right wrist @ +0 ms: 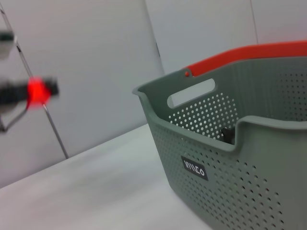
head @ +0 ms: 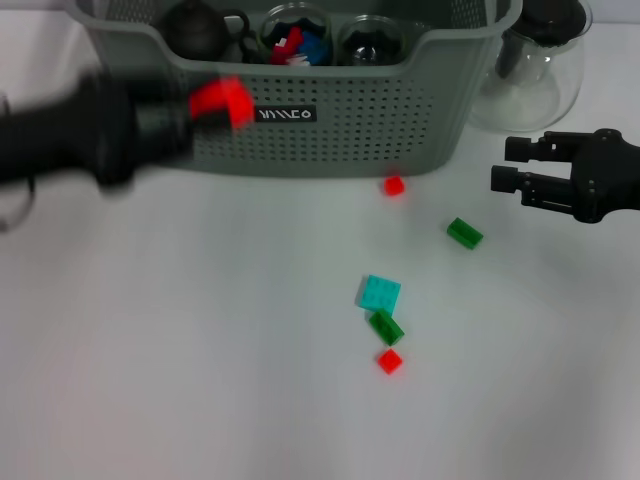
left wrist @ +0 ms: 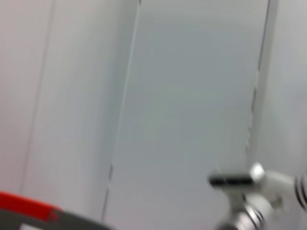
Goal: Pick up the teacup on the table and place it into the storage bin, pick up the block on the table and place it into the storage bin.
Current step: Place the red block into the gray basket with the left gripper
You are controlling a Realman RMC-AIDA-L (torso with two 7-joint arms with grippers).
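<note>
The storage bin (head: 330, 130) stands at the back of the table and also fills the right wrist view (right wrist: 230, 158). My left gripper (head: 222, 102) is blurred in front of the bin's left front wall, shut on a red block (head: 222, 100). That red block (right wrist: 37, 91) shows far off in the right wrist view too. Loose blocks lie on the table: red (head: 393, 185), green (head: 464, 233), teal (head: 380, 293), green (head: 385, 326) and red (head: 389, 361). No teacup shows on the table. My right gripper (head: 508, 165) hovers open at the right, holding nothing.
Inside the bin sit a dark teapot (head: 195, 30) and two glass cups (head: 295, 40), one holding red and blue pieces. A clear glass pitcher (head: 530, 70) stands right of the bin. A blurred cable of my left arm curves at the left edge.
</note>
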